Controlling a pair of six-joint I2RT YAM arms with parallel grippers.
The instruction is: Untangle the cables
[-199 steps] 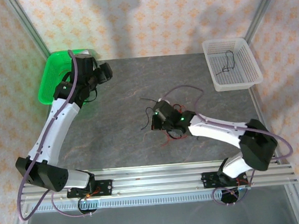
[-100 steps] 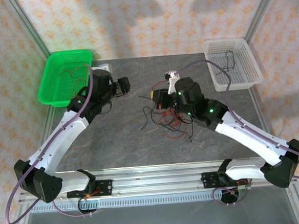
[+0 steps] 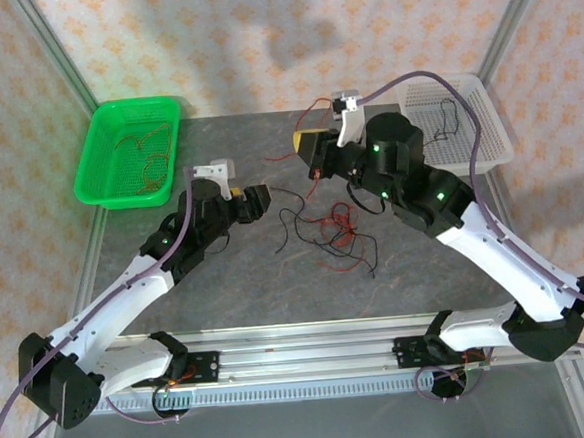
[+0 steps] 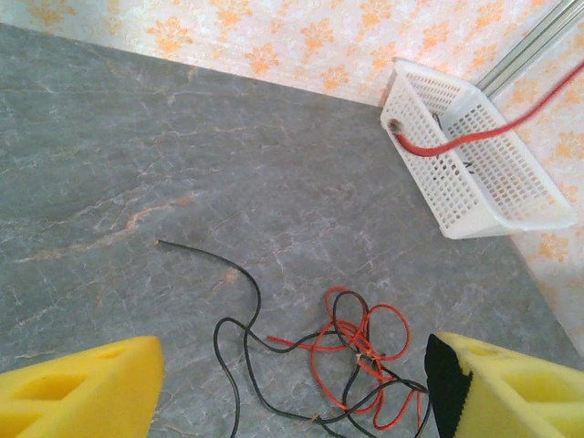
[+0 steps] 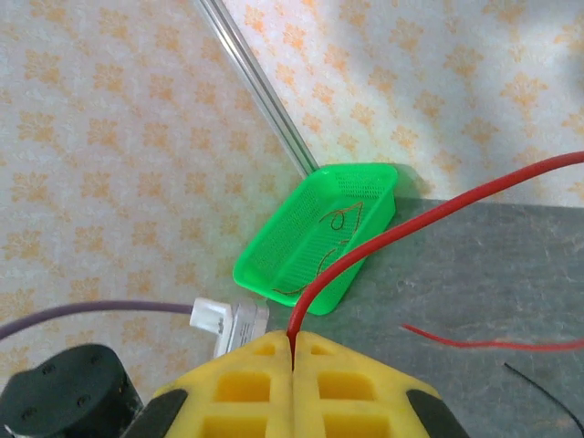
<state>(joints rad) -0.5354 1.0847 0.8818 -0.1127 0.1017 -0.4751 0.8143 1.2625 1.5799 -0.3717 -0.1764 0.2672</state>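
**A:** Where are the thin red and black cables (image 3: 338, 226) lying?

**B:** They are sitting in a messy knot in the middle of the grey stone-look worktop (image 3: 226, 274), between the two arms; one long red cable (image 5: 365, 255) is rising out of it.

**A:** Who is holding that one?

**B:** The right claw (image 5: 293, 351) is pinching it; its yellow fingers are pressing together on it.

**A:** And the left claw (image 4: 292, 383)?

**B:** Its fingers are standing wide apart, holding nothing, hovering just by the knot.

**A:** How are the cables going to feel?

**B:** I am guessing very light, soft and bendy, and so thin they may be slipping out; pinching one loose end or one loop is looking better than grabbing the whole knot; pulling fast may be making it tighter.

**A:** What is different from a second ago?

**B:** The left arm was over the green plastic basket (image 3: 133, 102); now it is reaching to the knot; the right claw was down in the knot; now it is up high, over the back middle of the worktop.
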